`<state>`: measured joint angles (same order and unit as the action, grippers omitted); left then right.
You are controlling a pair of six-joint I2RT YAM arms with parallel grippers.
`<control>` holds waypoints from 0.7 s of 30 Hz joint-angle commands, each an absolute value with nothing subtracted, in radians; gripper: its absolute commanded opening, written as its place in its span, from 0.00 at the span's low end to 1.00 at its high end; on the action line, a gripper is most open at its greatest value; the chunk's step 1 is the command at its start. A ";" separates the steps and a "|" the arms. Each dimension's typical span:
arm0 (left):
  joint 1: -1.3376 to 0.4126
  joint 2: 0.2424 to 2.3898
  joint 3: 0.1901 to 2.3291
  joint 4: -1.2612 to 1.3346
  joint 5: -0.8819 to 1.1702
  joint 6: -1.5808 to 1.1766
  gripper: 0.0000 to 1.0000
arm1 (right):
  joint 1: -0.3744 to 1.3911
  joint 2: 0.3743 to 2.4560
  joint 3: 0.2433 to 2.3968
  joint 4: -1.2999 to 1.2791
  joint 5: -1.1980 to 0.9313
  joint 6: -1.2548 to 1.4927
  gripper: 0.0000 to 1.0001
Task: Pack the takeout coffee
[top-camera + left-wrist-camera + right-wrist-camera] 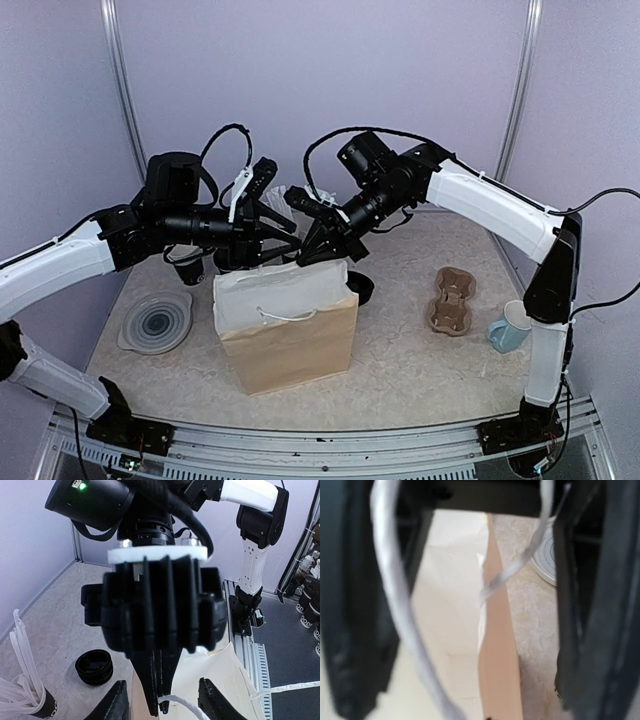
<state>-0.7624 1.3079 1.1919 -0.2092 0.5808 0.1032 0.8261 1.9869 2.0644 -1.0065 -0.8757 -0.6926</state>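
Right gripper (160,706) is pinching the bag handle (181,701) (blurred white cord). Left gripper (165,700), at nine o'clock, is gaping, fingertips (116,703) cropped.

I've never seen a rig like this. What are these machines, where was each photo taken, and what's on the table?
These are two robot arms, each ending in a two-finger gripper. The wide picture looks down from above; the other two come from cameras on the wrists. On the table stand a paper bag, a grey round dish, a cardboard cup carrier and a blue mug. The right gripper is closed on the bag's white string handle; the left gripper is open close by.
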 commanded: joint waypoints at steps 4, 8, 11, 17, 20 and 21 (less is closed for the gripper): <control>-0.701 1.297 1.164 -0.087 0.669 0.014 0.27 | 0.835 2.007 2.098 -1.054 -0.879 -0.704 0.00; -0.686 1.308 1.164 -0.089 0.649 0.005 0.08 | 0.832 2.002 2.115 -1.062 -0.857 -0.694 0.03; -0.679 1.308 1.164 -0.084 0.645 -0.019 0.01 | 0.805 1.979 2.133 -1.092 -0.830 -0.685 0.23; -0.676 1.311 1.163 -0.081 0.649 -0.021 0.00 | 0.623 1.810 1.957 -1.074 -0.836 -0.678 0.48; -0.672 1.316 1.161 -0.080 0.645 -0.021 0.00 | 0.498 1.702 1.765 -1.026 -0.805 -0.667 0.48; -0.671 1.317 1.160 -0.077 0.645 -0.021 0.00 | 0.439 1.672 1.693 -1.007 -0.796 -0.660 0.48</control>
<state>-0.6823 1.3087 1.1767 -0.1120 0.6399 -0.0143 0.5835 1.8065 1.8713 -1.0382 -0.8307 -0.6827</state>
